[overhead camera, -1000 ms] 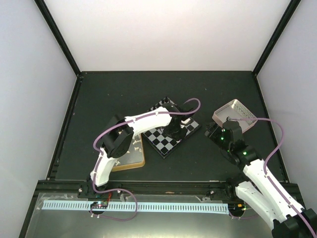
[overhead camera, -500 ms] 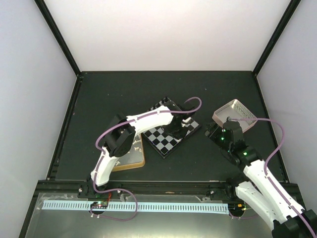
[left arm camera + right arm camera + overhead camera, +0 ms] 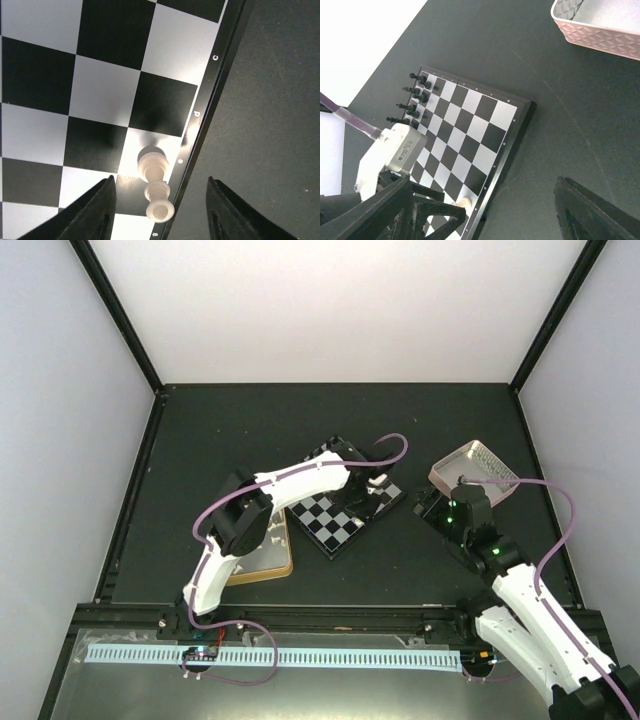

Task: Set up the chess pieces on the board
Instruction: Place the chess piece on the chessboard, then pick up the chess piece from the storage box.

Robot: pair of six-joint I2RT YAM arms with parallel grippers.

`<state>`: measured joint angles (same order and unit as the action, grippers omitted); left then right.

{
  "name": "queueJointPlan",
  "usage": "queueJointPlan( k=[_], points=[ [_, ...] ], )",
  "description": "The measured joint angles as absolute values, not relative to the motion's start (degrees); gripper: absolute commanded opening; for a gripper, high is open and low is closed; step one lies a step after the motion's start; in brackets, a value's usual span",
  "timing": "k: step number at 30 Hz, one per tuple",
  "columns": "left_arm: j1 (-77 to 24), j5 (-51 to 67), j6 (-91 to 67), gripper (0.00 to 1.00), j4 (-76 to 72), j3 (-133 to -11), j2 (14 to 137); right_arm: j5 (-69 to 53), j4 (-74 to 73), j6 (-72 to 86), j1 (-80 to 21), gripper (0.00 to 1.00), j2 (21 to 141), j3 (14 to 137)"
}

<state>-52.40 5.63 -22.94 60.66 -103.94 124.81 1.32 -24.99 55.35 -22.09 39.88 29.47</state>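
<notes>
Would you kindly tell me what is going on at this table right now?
The robot is setting up a chess set. The left arm's tool hangs over the small black-and-white chequered chessboard, its jaws apart on either side of a cream-white chess piece that stands on a light square at the board's edge, touching neither finger. A few black chess pieces already stand along the opposite edge. The right arm's tool waits open and empty between the board and the pinkish silver tray.
</notes>
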Motion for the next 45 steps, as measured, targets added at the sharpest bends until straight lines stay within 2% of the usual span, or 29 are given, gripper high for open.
queueJointPlan(
  k=[4,9,12,18,26,30,36,45],
  points=[
    [-51.94,5.32,-23.18,0.62,60.05,-103.37,122.65,0.58,-24.88,54.35,-22.09,0.78,39.79,29.47],
    [-49.76,2.79,-25.43,0.64,57.08,-94.54,110.17,-2.35,-24.27,51.35,-22.09,0.75,41.15,30.04],
    [-47.29,-2.11,-28.91,0.61,54.04,-84.79,99.26,-5.32,-22.59,49.71,-22.09,0.72,44.05,30.79],
    [-42.24,-8.97,-36.40,0.45,50.48,-64.03,85.10,-9.30,-20.47,47.92,-22.96,0.66,50.52,32.82],
    [-36.95,-11.16,-43.99,0.49,49.54,-45.50,73.95,-10.44,-18.31,47.62,-25.76,0.64,54.81,35.33],
    [-34.83,-10.72,-46.17,0.50,48.10,-41.52,71.46,-10.66,-18.06,47.62,-27.03,0.63,56.38,36.18],
    [-33.67,-10.39,-48.47,0.45,44.31,-37.69,72.23,-10.63,-17.98,47.64,-28.05,0.63,57.19,36.95],
    [-32.95,-9.04,-48.29,0.30,38.41,-37.34,78.06,-10.52,-18.00,47.66,-28.25,0.62,57.23,36.95]
  ],
)
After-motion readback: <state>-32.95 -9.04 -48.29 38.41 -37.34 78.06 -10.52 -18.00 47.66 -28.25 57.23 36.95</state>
